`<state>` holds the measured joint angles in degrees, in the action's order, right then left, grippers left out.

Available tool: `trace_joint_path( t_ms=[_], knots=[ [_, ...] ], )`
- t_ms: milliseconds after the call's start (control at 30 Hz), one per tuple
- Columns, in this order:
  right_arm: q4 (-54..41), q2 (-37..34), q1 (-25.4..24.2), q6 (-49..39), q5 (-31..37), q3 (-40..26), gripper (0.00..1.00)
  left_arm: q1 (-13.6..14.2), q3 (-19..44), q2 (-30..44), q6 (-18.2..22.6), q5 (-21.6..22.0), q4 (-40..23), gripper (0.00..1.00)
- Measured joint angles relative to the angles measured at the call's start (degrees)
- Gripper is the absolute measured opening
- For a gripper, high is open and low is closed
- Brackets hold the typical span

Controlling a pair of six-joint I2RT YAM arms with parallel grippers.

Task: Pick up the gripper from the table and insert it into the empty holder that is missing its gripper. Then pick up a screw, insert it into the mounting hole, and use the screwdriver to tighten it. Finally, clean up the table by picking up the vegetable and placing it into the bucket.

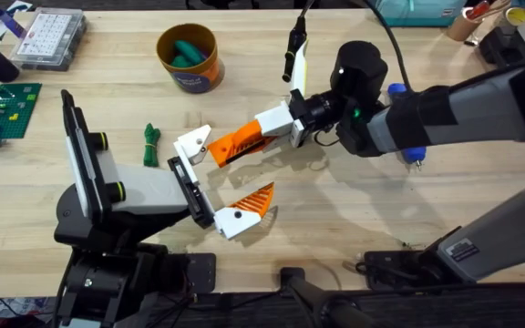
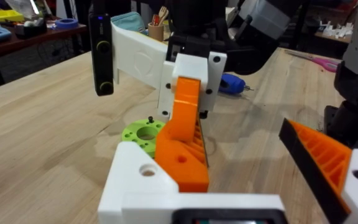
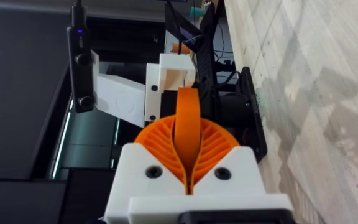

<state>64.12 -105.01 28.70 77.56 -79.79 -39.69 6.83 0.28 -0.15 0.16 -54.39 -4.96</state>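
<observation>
The orange ribbed gripper is held by my right gripper, which is shut on it, against the far white holder of the grey left arm. In the left wrist view the orange gripper rests on that holder. My left gripper stands open, its near holder carrying an orange finger. The dark green vegetable lies on the table, left of the holder. The orange bucket stands at the back with green items inside. The blue screwdriver lies behind my right arm.
A clear parts box and a green baseplate with bricks sit at the far left. A lime-green disc lies under the holder. Containers stand at the back right corner.
</observation>
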Motion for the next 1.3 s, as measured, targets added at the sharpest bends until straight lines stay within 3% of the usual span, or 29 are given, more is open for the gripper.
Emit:
trace_joint_path(
  t_ms=[333,600,867,1067,1300],
  knots=[
    [-0.82,0.00,0.01,0.75,-0.01,0.05,0.019,0.00,0.02,0.14,-0.01,-0.02,0.22,0.988],
    [9.88,-0.04,0.01,5.77,-0.63,0.12,0.019,0.00,0.02,0.14,-0.01,-0.02,0.22,0.988],
    [9.96,-0.04,0.01,8.87,-0.61,0.12,0.019,0.00,0.02,0.16,-0.01,-0.04,0.22,0.988],
    [4.90,-0.11,0.01,8.96,-0.45,0.12,0.019,0.00,0.02,0.16,-0.01,-0.02,0.22,0.988],
    [7.61,-0.11,0.01,8.37,-0.25,0.12,0.019,0.00,0.02,0.14,-0.01,-0.03,0.22,0.988]
  ],
)
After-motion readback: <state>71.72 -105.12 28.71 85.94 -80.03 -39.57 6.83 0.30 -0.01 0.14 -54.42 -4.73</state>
